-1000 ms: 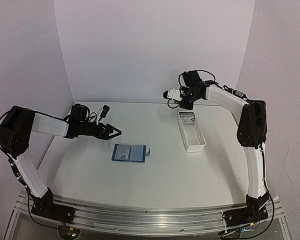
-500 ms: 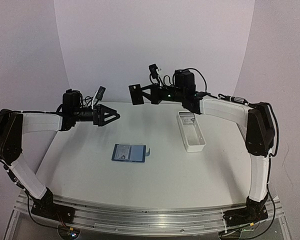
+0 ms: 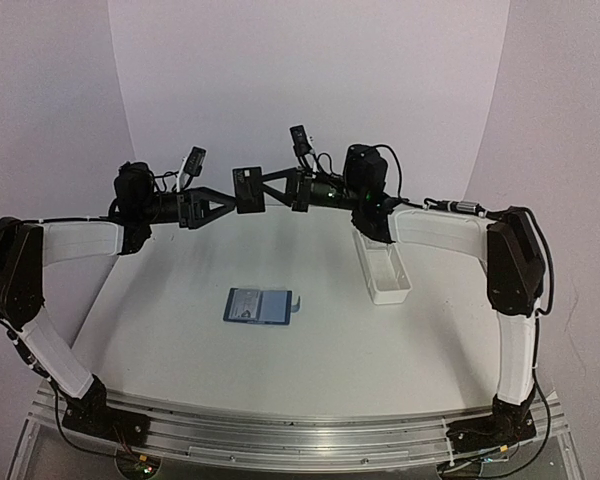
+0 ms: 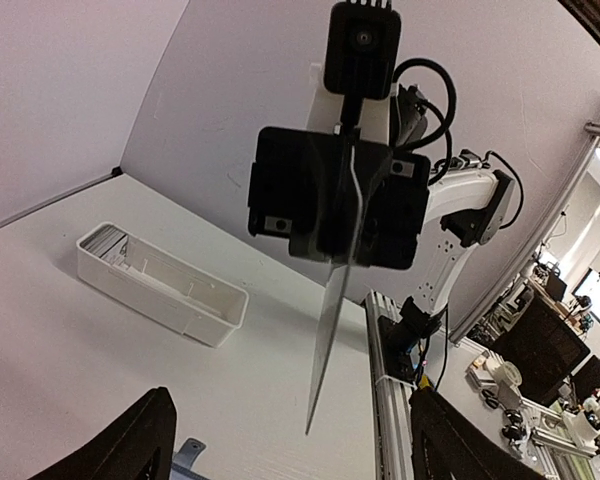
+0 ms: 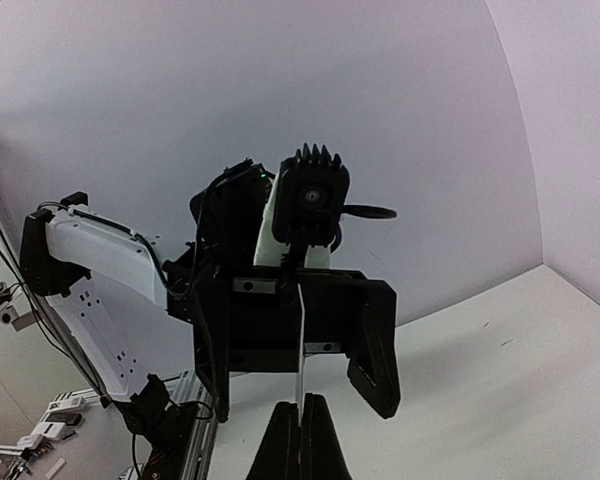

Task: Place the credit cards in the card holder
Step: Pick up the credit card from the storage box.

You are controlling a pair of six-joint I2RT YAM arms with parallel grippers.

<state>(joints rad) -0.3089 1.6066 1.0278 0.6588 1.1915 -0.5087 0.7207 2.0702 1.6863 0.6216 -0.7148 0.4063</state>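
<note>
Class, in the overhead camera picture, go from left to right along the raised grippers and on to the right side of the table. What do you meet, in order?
left gripper → credit card → right gripper → white tray. The card holder lies directly under the card, so it is left out.

No words or numbers can be read anywhere. The open card holder [image 3: 257, 306] near the middle of the counter [image 3: 180, 340] has some pale marks on it, but they are too small and blurry to read.
</note>
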